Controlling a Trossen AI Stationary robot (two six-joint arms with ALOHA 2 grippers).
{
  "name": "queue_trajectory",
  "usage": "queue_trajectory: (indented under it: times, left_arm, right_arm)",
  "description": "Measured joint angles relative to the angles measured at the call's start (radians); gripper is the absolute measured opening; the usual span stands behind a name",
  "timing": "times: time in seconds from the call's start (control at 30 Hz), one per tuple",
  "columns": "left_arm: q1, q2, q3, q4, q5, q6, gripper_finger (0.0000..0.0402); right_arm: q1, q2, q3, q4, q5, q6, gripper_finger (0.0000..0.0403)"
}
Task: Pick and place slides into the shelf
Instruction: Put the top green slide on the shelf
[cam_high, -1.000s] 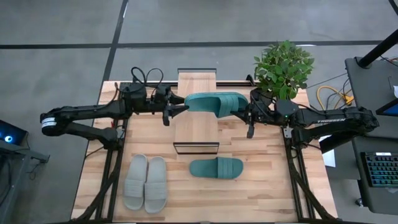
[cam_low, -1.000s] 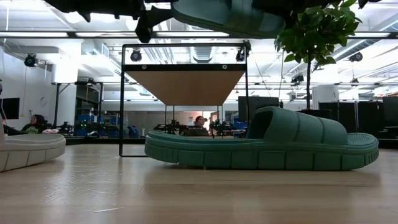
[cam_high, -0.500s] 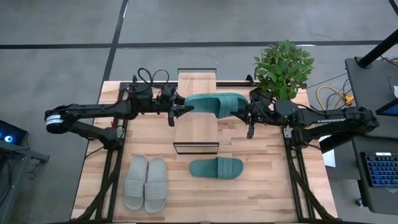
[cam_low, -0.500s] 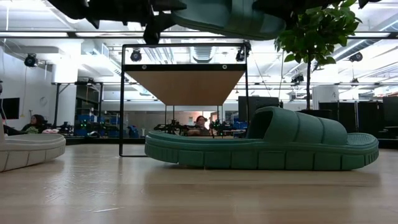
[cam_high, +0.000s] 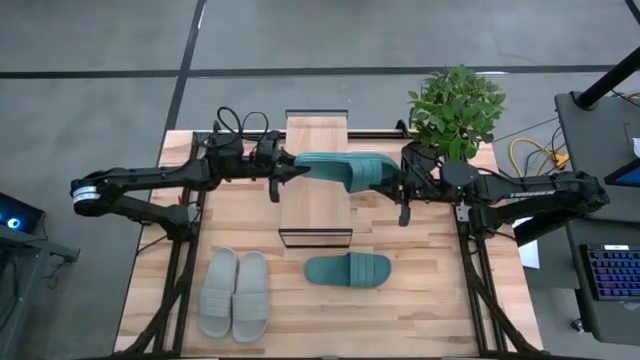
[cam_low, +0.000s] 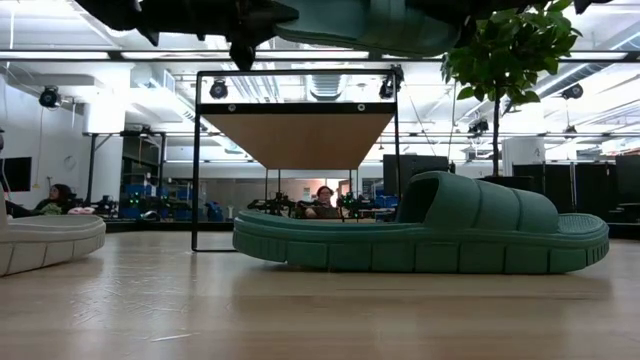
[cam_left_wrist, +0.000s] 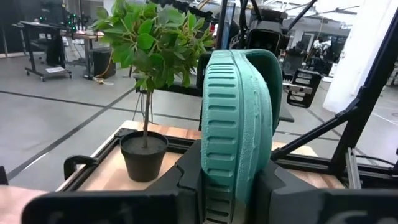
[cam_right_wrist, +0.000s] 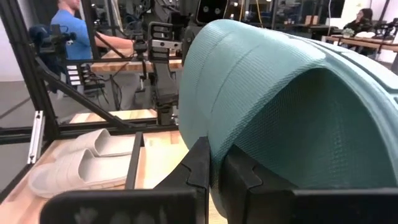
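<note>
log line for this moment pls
both grippers, left and right, shut on teal slide | held above shelf | other teal slide, grey pair on table

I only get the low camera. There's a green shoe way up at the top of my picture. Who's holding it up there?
Observer: Both claws. From above, the left claw grips one end of the raised teal slide and the right claw grips the other.
Operator: Is it over the shelf?
Observer: Yes. In the high view it lies crosswise above the shelf plank.
Operator: I see a bit of one grey shoe. Are there more?
Observer: Two grey slides lie side by side on the table, on the left arm's side.
</note>
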Motion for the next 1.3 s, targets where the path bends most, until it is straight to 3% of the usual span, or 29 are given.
queue_trajectory:
  times: [0.3, 0.83, 1.0, 1.17, 1.3]
  left_arm:
    - [0.045, -0.067, 0.003, -0.087, 0.014, 0.003, 0.0043]
    - [0.068, -0.08, 0.012, -0.136, 0.006, -0.004, 0.0042]
    - [0.083, -0.082, 0.008, -0.142, -0.044, -0.003, 0.0042]
    - [0.108, -0.089, 0.007, -0.173, 0.008, -0.032, 0.0042]
    - [0.158, -0.09, 0.008, -0.204, -0.001, -0.117, 0.0042]
  right_arm:
    - [-0.001, 0.0, 0.0, 0.004, -0.003, -0.091, 0.0013]
    - [-0.001, 0.007, 0.002, 0.012, 0.002, -0.097, 0.0019]
    - [0.001, 0.006, 0.001, 0.015, -0.006, -0.105, 0.0074]
    - [0.0, 0.004, 0.0, 0.021, -0.001, -0.141, 0.0151]
    - [0.001, 0.0, 0.0, 0.018, -0.003, -0.208, 0.019]
